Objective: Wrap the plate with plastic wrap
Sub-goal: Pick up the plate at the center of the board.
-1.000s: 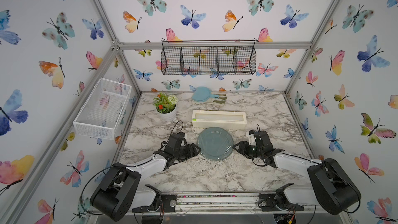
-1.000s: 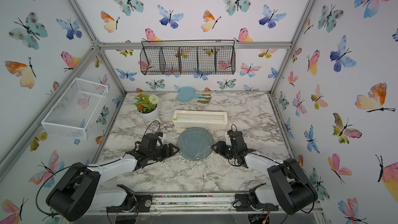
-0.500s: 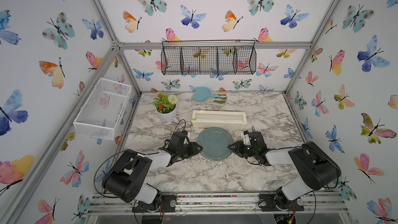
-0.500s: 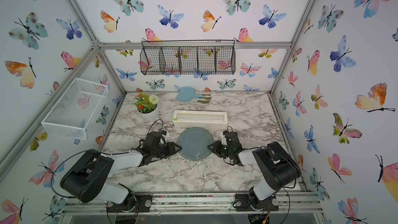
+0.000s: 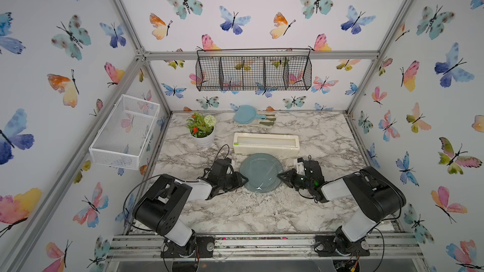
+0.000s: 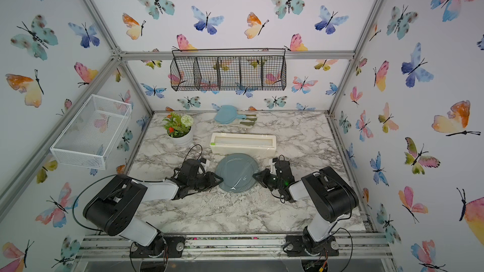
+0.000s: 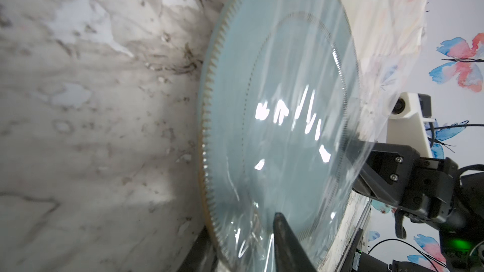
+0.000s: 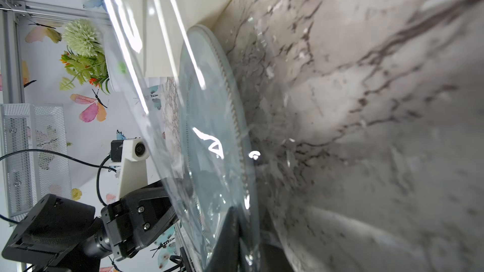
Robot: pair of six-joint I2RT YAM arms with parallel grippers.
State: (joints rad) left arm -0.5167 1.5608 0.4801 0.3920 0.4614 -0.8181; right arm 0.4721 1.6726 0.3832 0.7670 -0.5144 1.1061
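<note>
Butterfly-papered walls (image 5: 235, 9) enclose a marble tabletop (image 5: 262, 210) bearing the plate (image 5: 262, 172).

Both arms lie low over the worktop (image 5: 248, 213), elbows folded and forearms nearly level. The left arm (image 5: 199, 189) points its left claw (image 5: 245, 179) at one side of the plate (image 5: 262, 172). The right arm (image 5: 336, 188) brings the right claw (image 5: 279, 176) to the opposite side (the two face each other). In the left wrist view one finger (image 7: 284, 242) lies over the rim and the other beneath it; how tightly they pinch is unclear. The right claw's jaws are pinched on the rim.
</note>
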